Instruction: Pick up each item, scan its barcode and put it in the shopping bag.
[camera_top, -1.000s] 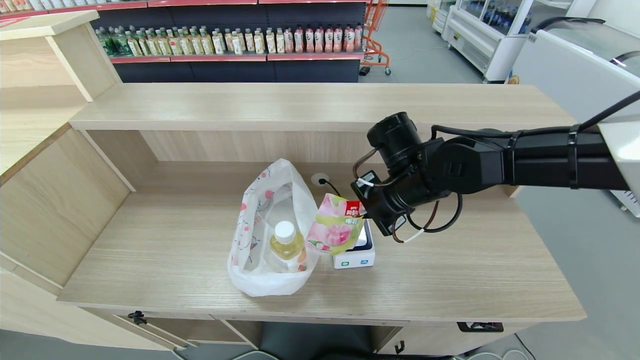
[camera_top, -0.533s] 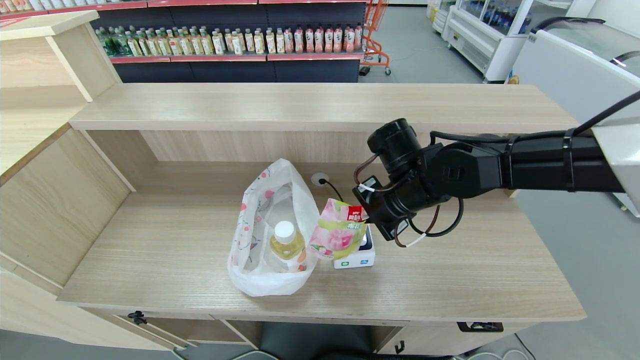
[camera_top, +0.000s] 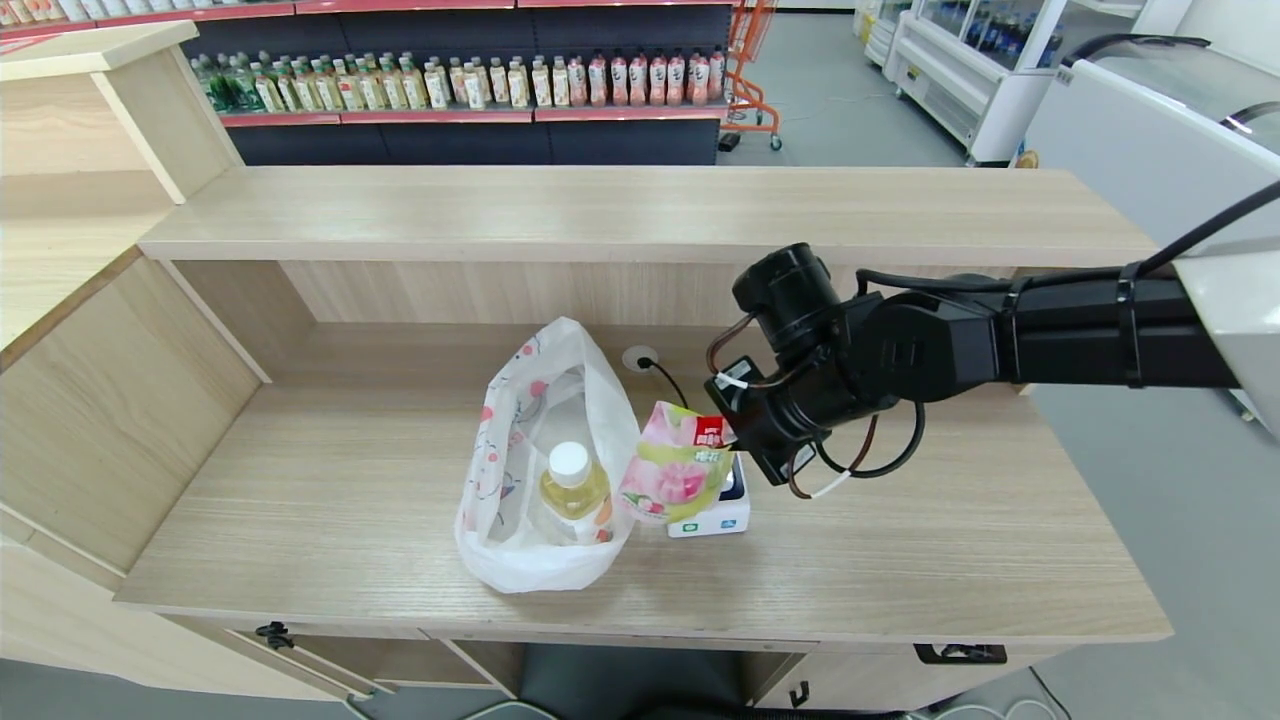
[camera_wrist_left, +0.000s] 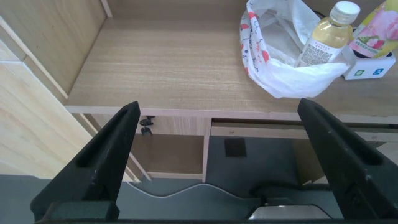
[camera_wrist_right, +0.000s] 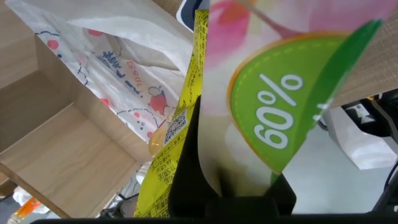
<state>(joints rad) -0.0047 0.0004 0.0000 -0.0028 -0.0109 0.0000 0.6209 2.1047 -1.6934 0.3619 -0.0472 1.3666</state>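
Now: snack pouch held over the scanner, beside the open bag

A long wooden checkout counter (camera_top: 900, 520) spans the head view. The right arm stretches across it from the robot's right side, and the right gripper (camera_top: 728, 428) is clamped on the top corner of a pink-and-green snack pouch (camera_top: 675, 465). The pouch hangs in the air, tilted, just above a small white scanner (camera_top: 712, 512) that sits on the counter.

Just to the scanner's left stands a white plastic shopping bag (camera_top: 500, 545) with its mouth gaping upward. A bottle (camera_top: 572, 485) with a white cap stands upright inside it. In the left wrist view, the left gripper (camera_wrist_left: 217, 111) hangs in front of the counter, higher than its top, spread wide and holding nothing.

The step in hand looks like the scan. To do it well, the pouch's yellow back, where a small code patch (camera_wrist_right: 177, 124) shows in the right wrist view, should probably turn squarely toward the scanner window and stay flat and steady. The grip is only on a corner, so the soft pouch may sag or swing. A slow wrist turn would suit, and then a short carry left over the bag mouth, clear of the bottle cap.
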